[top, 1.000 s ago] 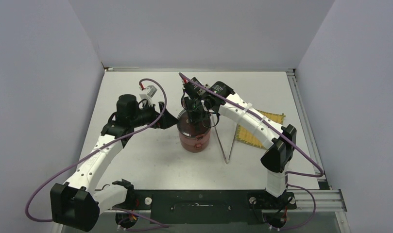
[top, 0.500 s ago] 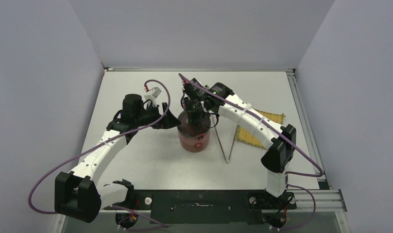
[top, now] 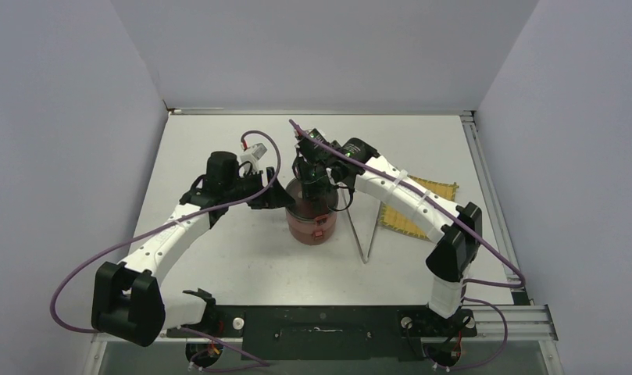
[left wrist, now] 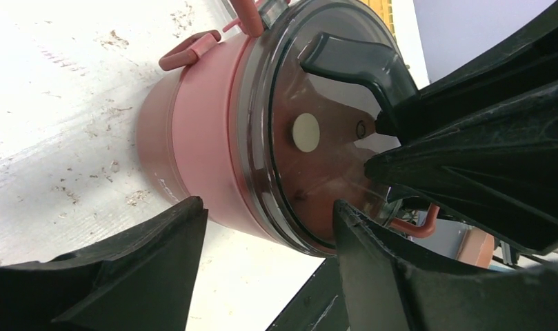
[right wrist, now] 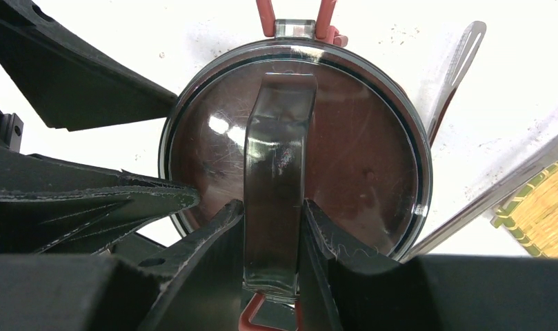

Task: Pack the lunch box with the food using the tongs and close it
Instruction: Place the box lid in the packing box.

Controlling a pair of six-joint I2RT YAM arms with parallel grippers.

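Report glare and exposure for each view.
Top external: even, soft light, no glare. Left wrist: table washed out to bright white. Right wrist: small bright reflections on the lunch box lid, table blown out white around it.

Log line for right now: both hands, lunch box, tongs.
left hand: open, at left edge of lunch box lid | right hand: shut on lid handle | lid: on box | tongs: lying beside box, unheld

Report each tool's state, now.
Left tool: open, fingers at the left edge of the lunch box lid.
Right tool: shut on the lid handle.
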